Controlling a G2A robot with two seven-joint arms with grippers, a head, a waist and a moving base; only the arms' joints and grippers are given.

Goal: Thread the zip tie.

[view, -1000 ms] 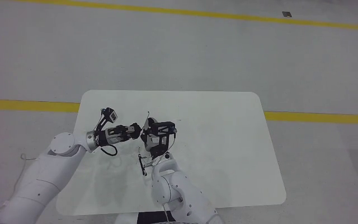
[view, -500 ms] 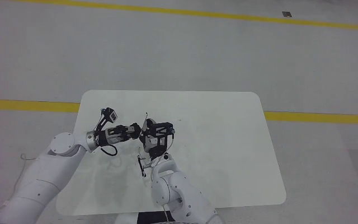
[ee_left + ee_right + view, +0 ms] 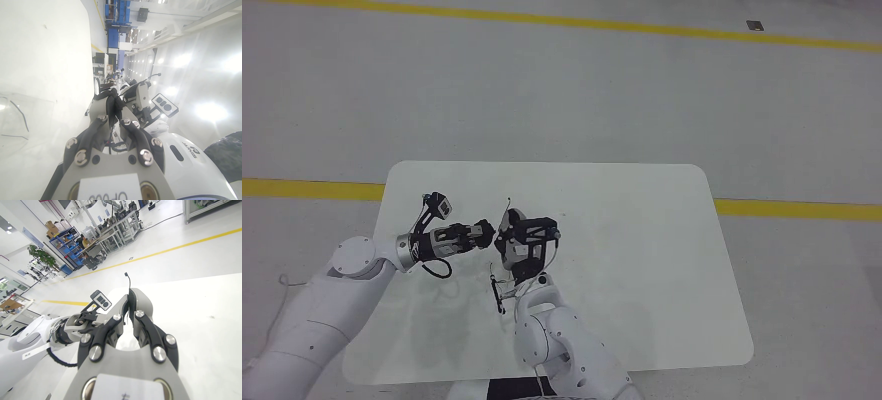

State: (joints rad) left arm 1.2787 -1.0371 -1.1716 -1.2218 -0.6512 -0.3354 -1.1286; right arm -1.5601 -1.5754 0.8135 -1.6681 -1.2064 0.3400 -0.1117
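White desk (image 3: pixel 642 200) spans the scene. Above its left-centre, the left gripper (image 3: pixel 485 232) points in from the left, jaws together, though what they pinch is hidden. Just right of it, the right gripper (image 3: pixel 129 292) has jaws clamped on the thin black zip tie (image 3: pixel 129 282), whose head pokes out beyond them.

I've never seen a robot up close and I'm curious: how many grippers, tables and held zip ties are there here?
Grippers: 2, the left gripper and the right gripper
Zip tie held by the right gripper: 1
Table: 1
Total: 4
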